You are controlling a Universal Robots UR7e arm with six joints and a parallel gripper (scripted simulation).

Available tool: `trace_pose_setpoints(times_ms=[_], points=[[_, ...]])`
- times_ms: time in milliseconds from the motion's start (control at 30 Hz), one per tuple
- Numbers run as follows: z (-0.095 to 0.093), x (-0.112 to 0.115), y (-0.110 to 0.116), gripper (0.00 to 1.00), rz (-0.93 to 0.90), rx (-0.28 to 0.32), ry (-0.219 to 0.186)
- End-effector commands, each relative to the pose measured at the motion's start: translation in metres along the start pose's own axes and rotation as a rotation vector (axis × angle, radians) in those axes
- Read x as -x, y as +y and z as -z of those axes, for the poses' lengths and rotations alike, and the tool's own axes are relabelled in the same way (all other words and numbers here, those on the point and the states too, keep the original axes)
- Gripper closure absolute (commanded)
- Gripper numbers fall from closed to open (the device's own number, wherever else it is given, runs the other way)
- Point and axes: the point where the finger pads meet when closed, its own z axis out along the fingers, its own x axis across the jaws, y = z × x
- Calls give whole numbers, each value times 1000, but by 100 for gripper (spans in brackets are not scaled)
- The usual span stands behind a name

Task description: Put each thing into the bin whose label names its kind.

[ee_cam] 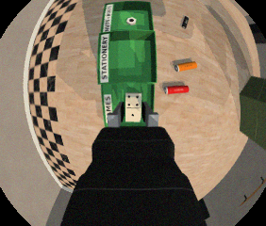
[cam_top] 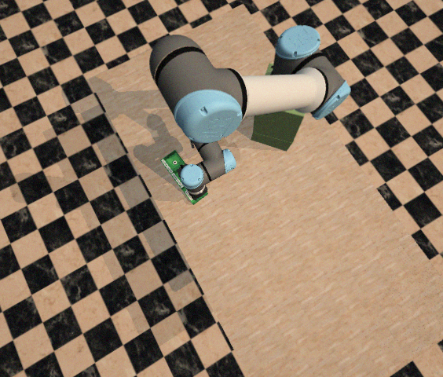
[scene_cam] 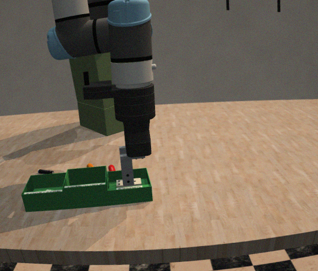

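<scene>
My gripper (scene_cam: 128, 183) (ee_cam: 133, 107) is open inside the games bin (scene_cam: 129, 195) (ee_cam: 151, 96), its fingers clear of both sides of a cream domino (ee_cam: 133, 101) (scene_cam: 137, 181). Whether another domino lies under it is hidden. The stationery bin (ee_cam: 155, 56) (scene_cam: 85, 197) in the middle is empty. A metal nut (ee_cam: 134, 21) lies in the end bin (ee_cam: 151, 16) (scene_cam: 42, 202), whose label reads nuts and more that is unclear. An orange battery (ee_cam: 187, 66) (scene_cam: 89, 165), a red battery (ee_cam: 177, 89) (scene_cam: 111, 167) and a small black cylinder (ee_cam: 185, 22) (scene_cam: 45, 171) lie on the table.
The three green bins stand in a touching row near the table edge. The loose things lie on the arm-base side of the bins. The olive pedestal (cam_top: 276, 129) (scene_cam: 93, 116) (ee_cam: 262, 110) stands farther back. The upper arm reaches over the table between the pedestal and the bins.
</scene>
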Motion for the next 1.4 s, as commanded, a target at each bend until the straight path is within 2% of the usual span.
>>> trace_pose_setpoints(times_ms=[0, 867, 967, 1367], points=[[1, 1, -1, 35, -1, -1, -3], [31, 0, 0, 35, 0, 0, -1], [46, 0, 0, 35, 0, 0, -1], [45, 1, 0, 35, -1, 0, -3]])
